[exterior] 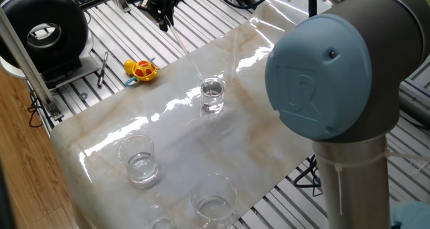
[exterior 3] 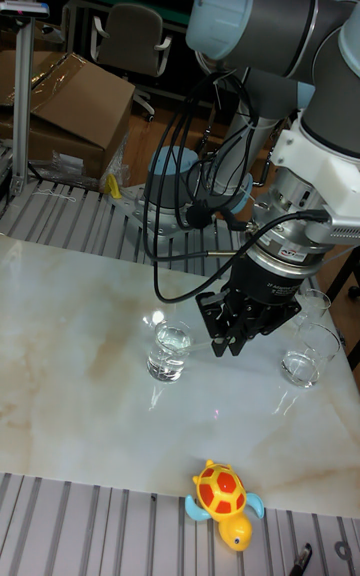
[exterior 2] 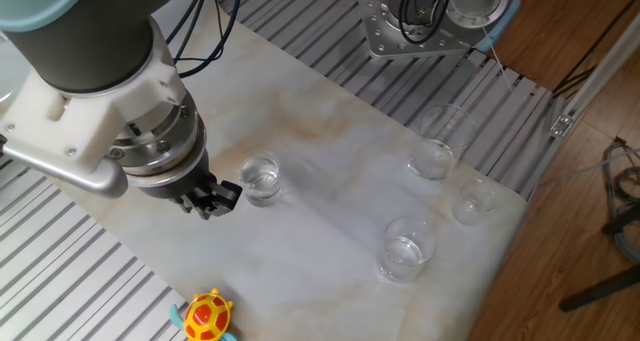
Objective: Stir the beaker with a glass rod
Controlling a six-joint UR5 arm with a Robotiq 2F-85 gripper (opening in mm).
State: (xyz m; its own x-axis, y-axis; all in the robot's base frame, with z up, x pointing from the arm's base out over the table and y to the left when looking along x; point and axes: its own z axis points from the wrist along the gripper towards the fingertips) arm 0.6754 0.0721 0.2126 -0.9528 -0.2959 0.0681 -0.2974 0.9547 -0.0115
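- The beaker (exterior: pixel 212 96) is seen upright on the marble surface (exterior: pixel 168 142), with the glass rod (exterior: pixel 189 56) slanting down into it from above.
- The rod's upper end is clamped between the fingers of the tool (exterior: pixel 163 20), which is held off to one side of the beaker and well above the surface.
- In the tall fixed view the tool (exterior 3: pixel 226 343) is pointed downward beside the beaker (exterior 3: pixel 170 351); the rod is barely made out there.
- Only in the other fixed view are three further glasses seen together, a tall glass (exterior 2: pixel 439 141) among them, far from the beaker (exterior 2: pixel 261 177).
- A toy turtle (exterior 3: pixel 226 500) lies near the surface's edge.
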